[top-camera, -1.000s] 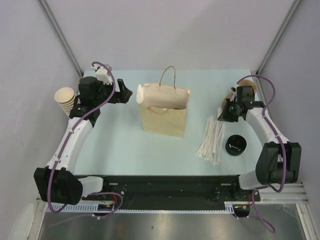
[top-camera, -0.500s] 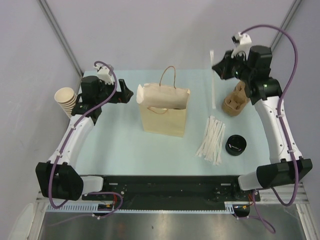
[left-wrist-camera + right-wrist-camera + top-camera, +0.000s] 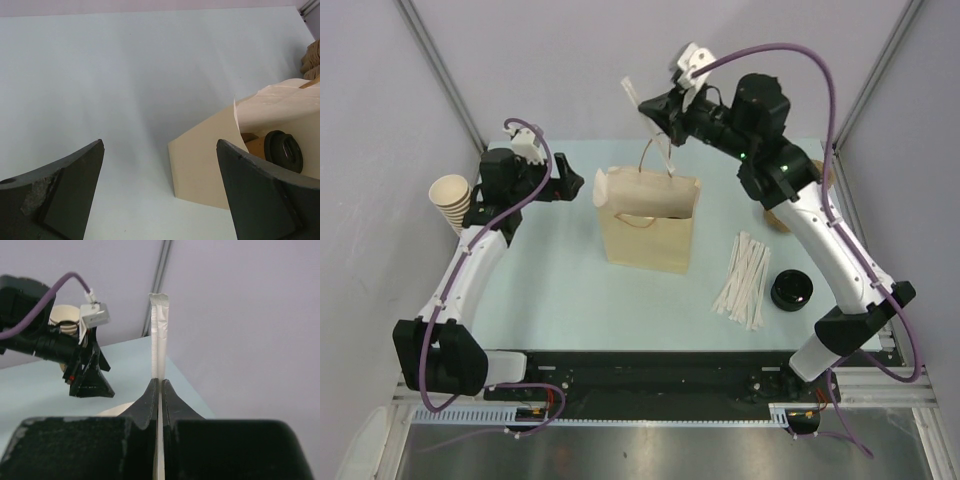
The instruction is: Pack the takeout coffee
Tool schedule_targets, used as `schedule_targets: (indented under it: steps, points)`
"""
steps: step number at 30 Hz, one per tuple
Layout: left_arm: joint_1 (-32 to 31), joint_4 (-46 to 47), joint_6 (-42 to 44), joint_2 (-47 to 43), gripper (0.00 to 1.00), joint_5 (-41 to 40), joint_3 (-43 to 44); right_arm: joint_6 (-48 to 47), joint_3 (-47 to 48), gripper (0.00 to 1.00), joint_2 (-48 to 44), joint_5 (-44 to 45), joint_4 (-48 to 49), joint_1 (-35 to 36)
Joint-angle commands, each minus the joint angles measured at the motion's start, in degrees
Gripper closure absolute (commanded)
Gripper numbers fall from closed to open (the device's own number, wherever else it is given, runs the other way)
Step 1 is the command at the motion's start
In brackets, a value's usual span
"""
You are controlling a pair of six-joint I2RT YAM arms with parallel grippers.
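Pale blue-green counter [image 3: 550, 290], evenly lit, soft shadows only. Plain lilac-grey walls [image 3: 670, 50] enclose it on three sides, a grey metal post [image 3: 440, 70] at each rear corner. Black rail [image 3: 650, 372] along the near edge; brushed metal sheet [image 3: 650, 450] below it.

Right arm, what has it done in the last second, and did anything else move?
It rose from low at the far right and swung left; the right fingers, shut on a wrapped straw, now hang over the paper bag. The left fingers stayed open beside the bag; the straw pile, black lid and cup stack did not move.
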Motion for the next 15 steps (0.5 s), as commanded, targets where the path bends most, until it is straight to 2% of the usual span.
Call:
schedule_targets:
  steps: [1,15]
  points:
    - [0.82,2.08,-1.36,-2.64,0.00,0.64,0.47,-5.89,-5.57,1.00,0.60,0.85,6.39,1.85]
    - [1.70,1.99,-1.88,-5.55,0.01,0.20,-2.43,-0.36,-25.17,1.00,-3.17,-2.49,6.14,4.22]
